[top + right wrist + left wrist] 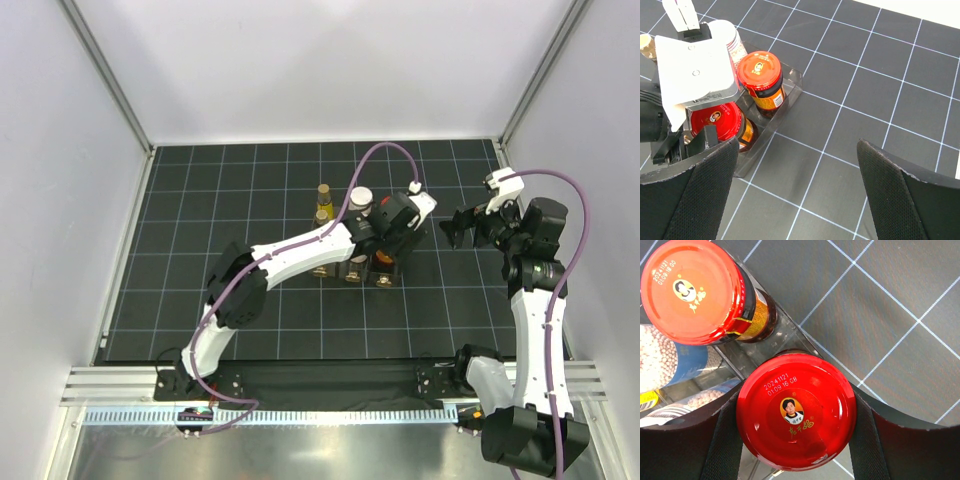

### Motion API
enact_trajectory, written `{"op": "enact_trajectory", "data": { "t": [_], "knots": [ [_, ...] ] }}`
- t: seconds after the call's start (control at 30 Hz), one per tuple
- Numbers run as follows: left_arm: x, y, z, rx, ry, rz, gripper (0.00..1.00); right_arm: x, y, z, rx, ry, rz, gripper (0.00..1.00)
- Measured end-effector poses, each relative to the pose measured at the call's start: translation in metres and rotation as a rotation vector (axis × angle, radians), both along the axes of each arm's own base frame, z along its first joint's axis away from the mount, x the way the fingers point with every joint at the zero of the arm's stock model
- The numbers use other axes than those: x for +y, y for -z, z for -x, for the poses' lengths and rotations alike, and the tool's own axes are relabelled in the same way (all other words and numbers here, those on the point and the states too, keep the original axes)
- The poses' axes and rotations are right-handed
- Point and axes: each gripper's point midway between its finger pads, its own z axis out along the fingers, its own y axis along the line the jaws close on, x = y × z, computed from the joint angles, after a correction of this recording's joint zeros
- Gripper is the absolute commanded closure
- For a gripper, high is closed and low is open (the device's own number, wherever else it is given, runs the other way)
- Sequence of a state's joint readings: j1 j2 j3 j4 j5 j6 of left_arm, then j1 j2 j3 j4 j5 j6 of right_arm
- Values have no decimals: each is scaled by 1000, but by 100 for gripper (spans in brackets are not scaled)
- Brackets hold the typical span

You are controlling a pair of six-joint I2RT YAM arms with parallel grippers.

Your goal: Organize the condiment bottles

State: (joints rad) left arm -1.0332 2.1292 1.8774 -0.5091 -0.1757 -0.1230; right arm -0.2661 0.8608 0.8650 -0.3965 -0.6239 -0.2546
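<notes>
Left gripper (796, 445) clamped on red-capped jar (796, 410) in rack (790, 95) (second jar (760, 75) just beside). Right gripper (455, 228) at rack's 3 o'clock, jaws wide apart.

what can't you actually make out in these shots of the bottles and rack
Left wrist view: the red-capped jar in the left tool hides its own body and base under its cap; whether it stands on the rack floor is unclear.
Right wrist view: the left tool's white housing blocks most of the white bottle; a brown bottle top is cut by the left edge.
Top view: the left arm covers the rack's slots.
</notes>
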Motion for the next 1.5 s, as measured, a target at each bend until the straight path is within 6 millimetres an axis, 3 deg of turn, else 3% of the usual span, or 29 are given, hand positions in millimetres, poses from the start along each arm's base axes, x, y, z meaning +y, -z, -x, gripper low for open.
{"op": "enact_trajectory", "data": {
  "t": [0.23,0.43,0.67,0.77,0.87,1.03,1.17,1.3,1.37,1.5],
  "knots": [
    [-1,-2,-2,-9,-7,7,25,1,-1,1,-5,-2,0,0],
    [-14,-29,-14,-68,-20,86,23,-1,-1,1,-4,1,-4,0],
    [-14,-47,-13,-87,-19,116,21,-2,-1,2,-7,9,-4,0],
    [-9,-73,-14,-120,-30,148,14,-4,-3,3,-16,14,-3,0],
    [10,-114,-13,-185,-73,188,3,-7,-7,3,-24,35,-10,0],
    [87,-181,-4,-317,-204,272,0,-25,-16,-1,-44,176,-34,0],
    [185,-203,-14,-344,-394,369,0,-44,-25,-2,-73,304,-40,0],
    [321,-173,-42,-316,-736,413,0,-50,-29,0,-89,343,-28,0],
    [375,-148,-37,-283,-882,413,0,-51,-32,2,-101,349,-20,0],
    [431,-131,-20,-272,-1035,422,0,-57,-39,7,-128,387,-5,0]
  ]
}}
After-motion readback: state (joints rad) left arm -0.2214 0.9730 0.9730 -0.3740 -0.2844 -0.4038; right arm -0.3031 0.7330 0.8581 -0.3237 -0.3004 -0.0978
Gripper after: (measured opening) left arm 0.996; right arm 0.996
